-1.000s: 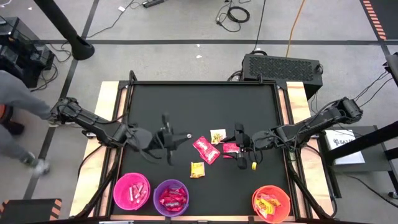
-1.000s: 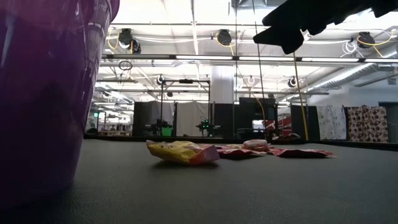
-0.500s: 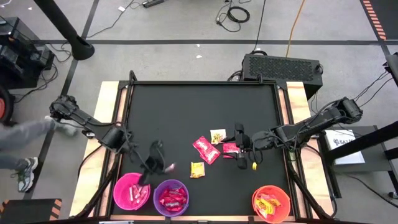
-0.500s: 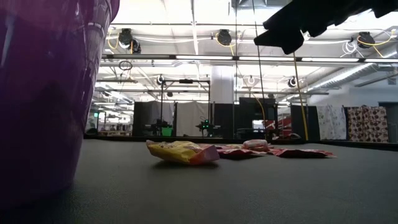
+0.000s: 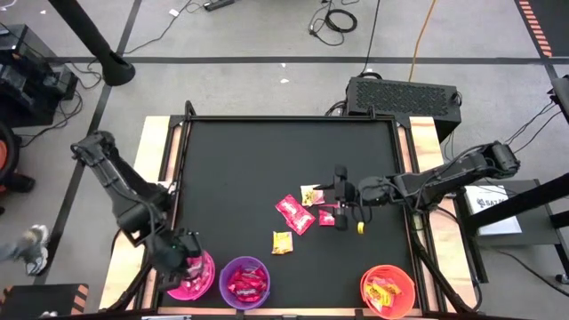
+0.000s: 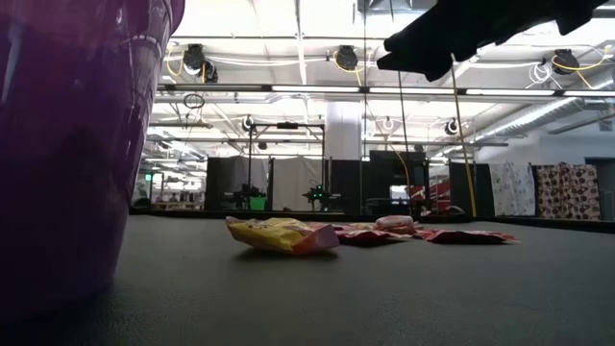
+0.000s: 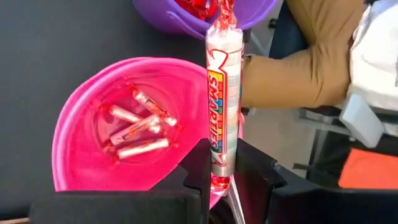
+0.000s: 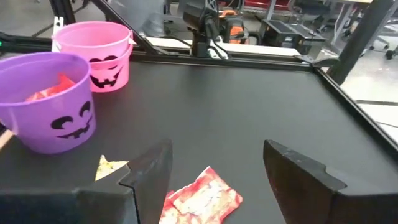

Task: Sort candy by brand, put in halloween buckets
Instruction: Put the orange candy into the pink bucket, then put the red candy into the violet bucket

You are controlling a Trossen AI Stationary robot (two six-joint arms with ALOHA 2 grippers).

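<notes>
My left gripper (image 5: 182,253) hangs over the far-left rim of the hot pink bucket (image 5: 191,274), shut on a pale Smarties roll (image 7: 224,93). Several like rolls lie in the pink bucket (image 7: 124,130). Red packets fill the purple bucket (image 5: 244,282), and yellow ones the orange bucket (image 5: 388,291). My right gripper (image 5: 337,197) stands open above the loose candy mid-table: a red packet (image 5: 294,214), a yellow one (image 5: 282,242), a pale one (image 5: 310,193) and a small red one (image 5: 326,216), all flat on the mat. My left gripper pinches the Smarties roll near its lower end (image 7: 219,163) between its two fingers. The fingers slant down from above and lie along the roll, and most of it sticks out past their tips. The roll is lifted clear, above the pink bucket.
The three buckets stand in a row along the near edge of the black mat (image 5: 267,151). A small yellow piece (image 5: 361,228) sits on the right arm's gripper. A person's tan-clad limb (image 7: 292,68) is just off the table beyond the buckets.
My left gripper has swung from the mat's left middle toward the near-left corner, to above the pink bucket, rolling and tipping downward, with the roll still in its hold. My right gripper has edged slightly toward the far edge.
</notes>
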